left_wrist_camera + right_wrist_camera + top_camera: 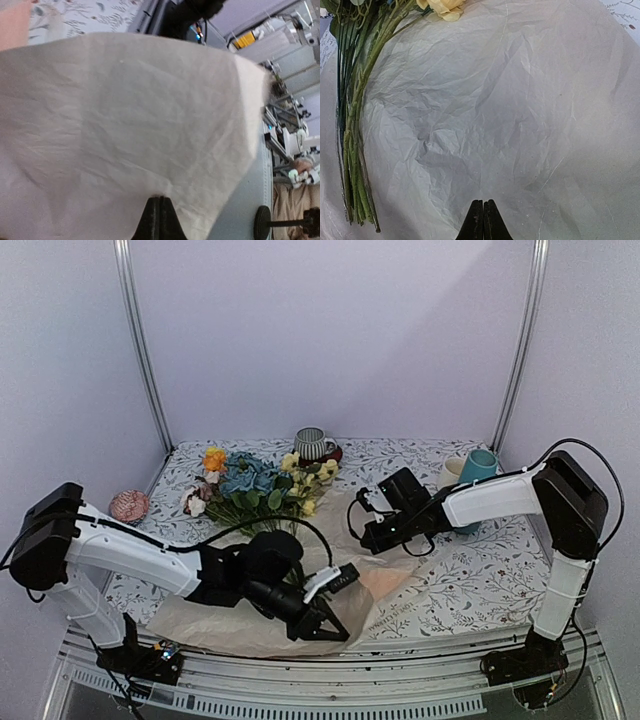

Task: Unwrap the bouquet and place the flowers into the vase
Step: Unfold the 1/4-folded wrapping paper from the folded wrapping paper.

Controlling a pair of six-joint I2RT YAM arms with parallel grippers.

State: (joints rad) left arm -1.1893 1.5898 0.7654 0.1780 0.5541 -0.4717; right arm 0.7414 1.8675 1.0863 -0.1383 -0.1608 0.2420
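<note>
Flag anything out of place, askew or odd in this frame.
Nothing is damaged or spilled. The paper is partly lifted, its near corner reaching the front edge of the table by the left gripper. The flowers lie loose, stems on the paper.

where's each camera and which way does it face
Top external: above and behind, looking down at the flowers and vase; left arm, right arm show.
Left wrist: on left arm, faces across the wrapping paper toward the room; shut left gripper shows.
Right wrist: on right arm, faces down at stems on the paper; shut right gripper shows.
Shared: paper in all three.
</note>
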